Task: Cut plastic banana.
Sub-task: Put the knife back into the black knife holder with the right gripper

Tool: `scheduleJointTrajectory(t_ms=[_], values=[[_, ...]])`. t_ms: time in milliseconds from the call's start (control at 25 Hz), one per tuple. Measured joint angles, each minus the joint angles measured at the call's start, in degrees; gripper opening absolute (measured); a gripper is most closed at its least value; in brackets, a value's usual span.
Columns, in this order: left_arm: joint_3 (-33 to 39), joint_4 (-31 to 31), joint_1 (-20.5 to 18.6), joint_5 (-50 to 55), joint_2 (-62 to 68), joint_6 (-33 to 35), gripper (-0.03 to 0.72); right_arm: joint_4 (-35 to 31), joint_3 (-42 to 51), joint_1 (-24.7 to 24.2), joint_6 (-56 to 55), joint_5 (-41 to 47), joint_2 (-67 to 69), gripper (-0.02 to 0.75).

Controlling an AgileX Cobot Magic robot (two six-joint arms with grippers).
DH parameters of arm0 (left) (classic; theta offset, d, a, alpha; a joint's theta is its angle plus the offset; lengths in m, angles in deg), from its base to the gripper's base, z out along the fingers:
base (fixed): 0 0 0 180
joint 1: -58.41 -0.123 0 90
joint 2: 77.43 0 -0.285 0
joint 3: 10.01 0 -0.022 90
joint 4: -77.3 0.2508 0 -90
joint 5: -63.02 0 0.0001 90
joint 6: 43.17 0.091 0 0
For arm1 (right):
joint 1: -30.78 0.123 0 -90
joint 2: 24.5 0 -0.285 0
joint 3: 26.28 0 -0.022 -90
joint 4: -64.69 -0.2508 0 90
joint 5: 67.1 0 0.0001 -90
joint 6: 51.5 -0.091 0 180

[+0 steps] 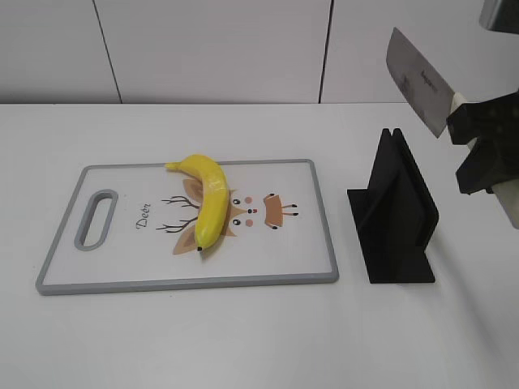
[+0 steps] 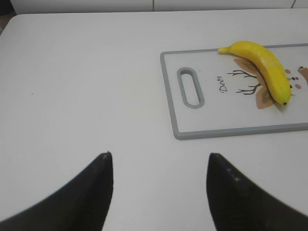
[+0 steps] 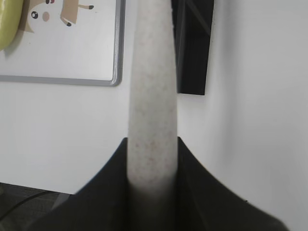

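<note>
Your right hand (image 1: pixel 485 150) is clenched on a knife (image 1: pixel 422 81), blade raised above the black knife stand (image 1: pixel 393 215), on its way back into the slot. The plastic banana (image 1: pixel 208 198) lies diagonally on the cutting board (image 1: pixel 57 284) on the bench. Your left hand (image 2: pixel 159 187) hangs released over bare bench beside the board.

Matte black, tapering fingers (image 2: pixel 91 192) on both grippers; markings seemingly none.
</note>
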Motion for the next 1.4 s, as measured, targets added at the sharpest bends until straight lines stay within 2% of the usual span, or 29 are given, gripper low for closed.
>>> scheduleJointTrajectory(t_ms=[680, 1400], values=[[0.0, 0.0, 0.0, 0.1, 0.0, -0.1, 0.58, 0.9, 0.0, 0.0, -2.5, -3.1, 7.6, 0.167], [0.0, 0.0, 0.0, 0.0, 0.0, -0.2, 0.58, 0.9, 0.0, 0.0, -3.4, 0.2, 12.7, 0.167]])
